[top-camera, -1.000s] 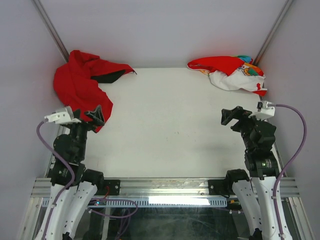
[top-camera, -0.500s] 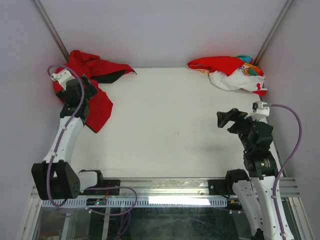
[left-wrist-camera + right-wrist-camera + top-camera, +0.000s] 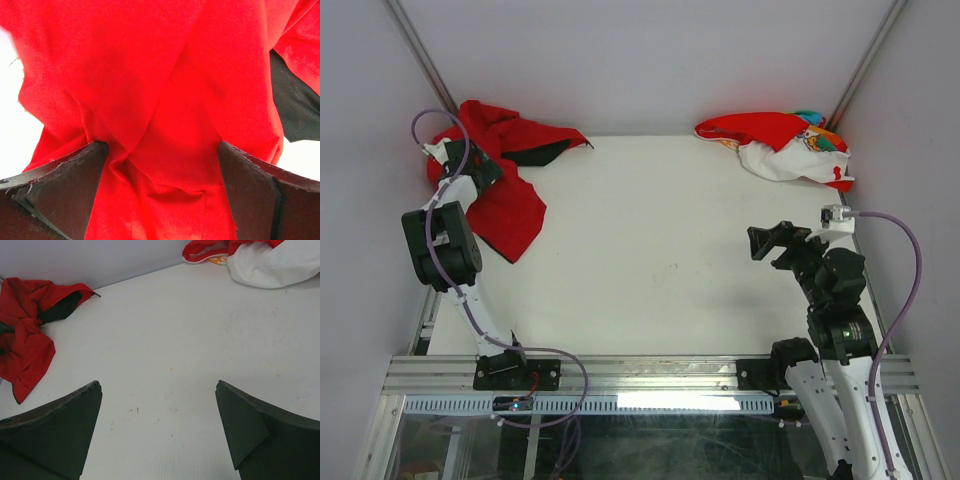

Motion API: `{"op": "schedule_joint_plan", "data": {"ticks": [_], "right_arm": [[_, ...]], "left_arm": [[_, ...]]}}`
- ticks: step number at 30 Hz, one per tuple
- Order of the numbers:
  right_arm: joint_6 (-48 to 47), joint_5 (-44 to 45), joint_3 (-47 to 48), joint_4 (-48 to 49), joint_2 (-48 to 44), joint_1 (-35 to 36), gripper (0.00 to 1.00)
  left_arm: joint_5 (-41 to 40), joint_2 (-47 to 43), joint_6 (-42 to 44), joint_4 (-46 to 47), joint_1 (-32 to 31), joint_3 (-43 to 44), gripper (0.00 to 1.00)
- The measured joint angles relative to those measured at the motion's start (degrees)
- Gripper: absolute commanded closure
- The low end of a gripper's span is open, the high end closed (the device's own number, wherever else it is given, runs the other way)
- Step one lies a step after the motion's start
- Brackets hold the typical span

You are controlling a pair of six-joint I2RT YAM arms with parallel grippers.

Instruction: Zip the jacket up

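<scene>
- Left gripper (image 3: 162, 147), spread wide and empty, straddles a fold of the jacket (image 3: 515, 210) at the far-left corner; pinch one layer only.
- Right gripper (image 3: 159, 385): spread wide, empty.

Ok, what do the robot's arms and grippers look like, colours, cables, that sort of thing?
The left arm and right arm match: black joint housings, white link shells toward the bases. A lavender cable loops from a small white camera box at each wrist. The fingers are matte black wedges with slightly scuffed edges. No markings are legible.
</scene>
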Motion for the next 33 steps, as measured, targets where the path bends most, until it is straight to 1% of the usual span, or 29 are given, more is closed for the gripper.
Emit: {"op": "schedule_joint_plan", "data": {"ticks": [2,4,5,8,9,10,13,16,18,20,23,27,28,33], "right_arm": [[-0.02,-0.44,0.00,0.00,0.13,0.00,0.01],[-0.02,-0.85,0.00,0.02,0.46,0.02,0.01],[-0.02,-0.98,0.00,0.02,0.66,0.02,0.01],[-0.04,-1.27,0.00,0.07,1.60,0.02,0.01],[-0.07,-1.44,0.00,0.07,1.90,0.02,0.01],[-0.07,-1.68,0.00,0.07,2.25,0.02,0.01],[-0.11,-2.60,0.00,0.20,3.23,0.02,0.01],[-0.35,-3.69,0.00,0.44,4.17,0.02,0.01],[-0.63,-4.44,0.00,0.61,4.70,0.02,0.01],[-0.87,-5.35,0.00,0.94,5.09,0.02,0.01],[-0.94,-7.23,0.00,1.70,5.53,0.02,0.01],[-0.90,-11.69,-0.04,3.26,6.88,0.02,0.01],[-0.83,-13.05,-0.17,3.93,7.26,0.02,0.01],[0.66,-21.24,-3.80,9.97,8.09,0.07,0.01]], "left_arm": [[1.86,3.45,-0.15,-0.02,0.39,2.25,0.15],[4.17,6.62,-0.04,-0.04,0.42,4.59,0.29],[5.42,7.93,0.04,0.04,0.42,5.51,0.41],[9.88,11.74,0.87,0.66,0.46,7.39,0.84],[11.43,12.50,1.18,0.92,0.52,7.43,0.95],[13.14,13.09,1.49,1.36,0.55,7.32,1.00],[17.49,12.81,2.10,4.13,0.46,5.73,1.00],[20.41,9.86,2.21,6.25,-0.31,1.81,1.00],[21.75,4.50,2.05,6.58,-1.79,-2.86,1.00],[22.14,0.39,1.68,6.49,-4.20,-5.09,1.00],[22.14,-7.56,0.31,5.90,-9.40,-7.21,1.00],[22.82,-18.12,-1.95,5.70,-18.71,-7.37,1.00],[22.91,-21.03,-2.49,5.49,-21.94,-7.19,1.00],[23.32,-28.83,-2.71,4.42,-33.51,-4.57,1.00]]}}
